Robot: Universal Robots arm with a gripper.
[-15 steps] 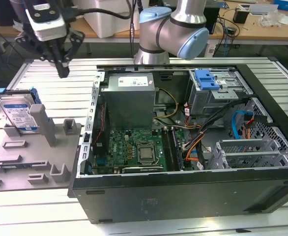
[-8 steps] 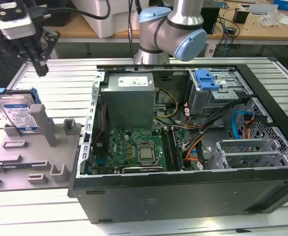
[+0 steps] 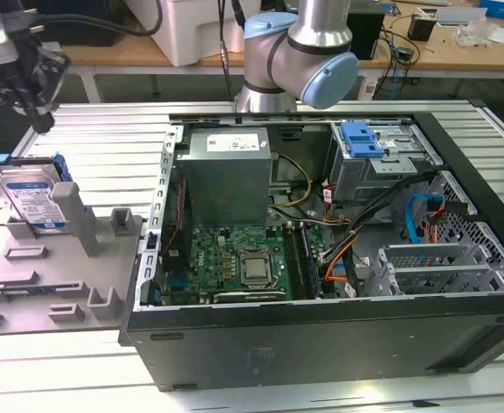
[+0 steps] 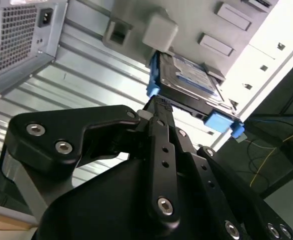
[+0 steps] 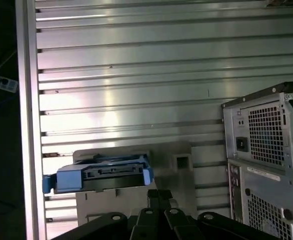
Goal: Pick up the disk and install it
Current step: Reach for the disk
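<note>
Over at roughly nine o'clock in the exterior view, well apart from the open computer case [image 3: 321,340], the disk [image 3: 28,200] is seen propped on edge in a grey holder [image 3: 76,262]. It's leaned back a bit with the label showing, and a grey post [image 3: 78,215] is set right beside it. It hasn't been picked up yet, so none of the install can be called done.

The gripper [image 4: 159,105] is hung at about twelve o'clock from the disk in that same view. In the second wrist view its tips are lined up close to the disk's blue-framed edge, but whether contact is made can't be told. The fingers look drawn close together, with nothing held between them.

Stuff that could go wrong from here, as a judgement only:

- With the fingers that narrow, the disk's edge would get poked rather than straddled, and the disk could be knocked over in the holder.
- Since the disk is leaned, a straight-down grab could end up skewed, and a crooked disk probably won't be accepted cleanly by the drive cage [image 3: 390,168] at about four o'clock inside the case.
- The blue frame looks like plastic, so some flex or slip under a light pinch should be expected.
- The post could be clipped by a finger.
- Loose cables [image 3: 342,258] are draped near the cage, so a snag is possible.
</note>
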